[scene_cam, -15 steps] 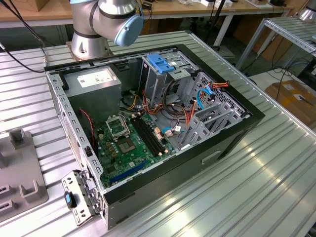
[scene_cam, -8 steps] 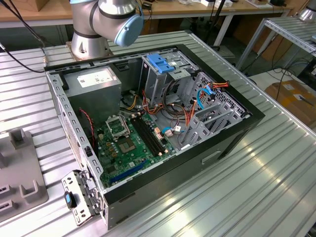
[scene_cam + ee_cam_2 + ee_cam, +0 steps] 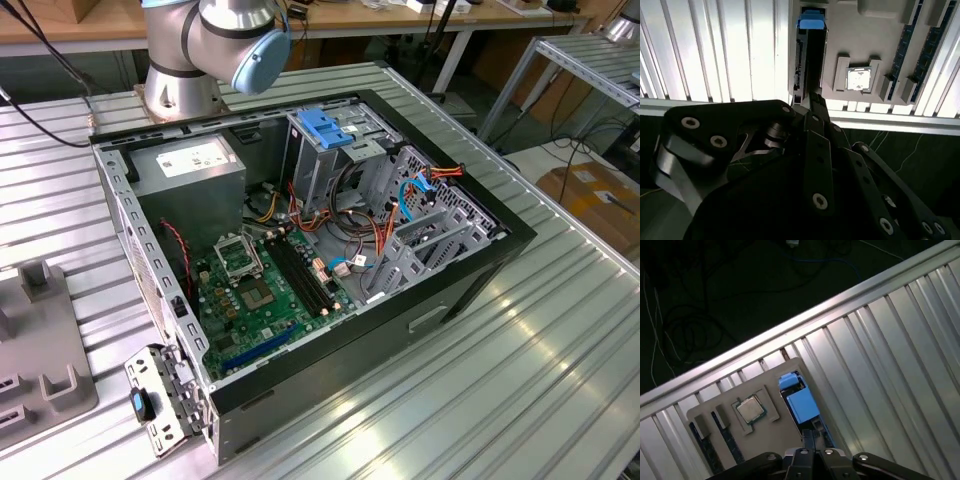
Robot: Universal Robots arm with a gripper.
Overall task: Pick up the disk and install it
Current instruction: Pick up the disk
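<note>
I'm hanging over the slatted metal table (image 3: 880, 365), looking down on a grey tray (image 3: 767, 377) that is lying close to the table's edge rail. My gripper (image 3: 808, 436) (image 3: 811, 100) is showing its fingers drawn together, tips all but meeting, and they are clasping nothing.

The disk (image 3: 801, 402) (image 3: 810, 60) is standing on edge in a slot along one side of that tray, with its blue carrier facing up at me. In both wrist views my fingertips are lining up over its near end, though I cannot tell whether they are touching it. A processor chip (image 3: 750, 410) is sitting in its own pocket just beside the disk, and memory sticks (image 3: 730, 440) are lying in slots beyond the chip.

In the exterior view, the open computer case (image 3: 400, 330) is sitting mid-table. My arm's base (image 3: 190, 60) is standing at eleven o'clock from it, and a grey fixture (image 3: 40, 340) is lying at eight o'clock. Inside the case, a grey power-supply box (image 3: 190, 165) is filling the ten o'clock corner. A metal cage with a blue top (image 3: 325, 125) is sitting at twelve, and the green motherboard (image 3: 260, 290) is lying toward seven.
</note>
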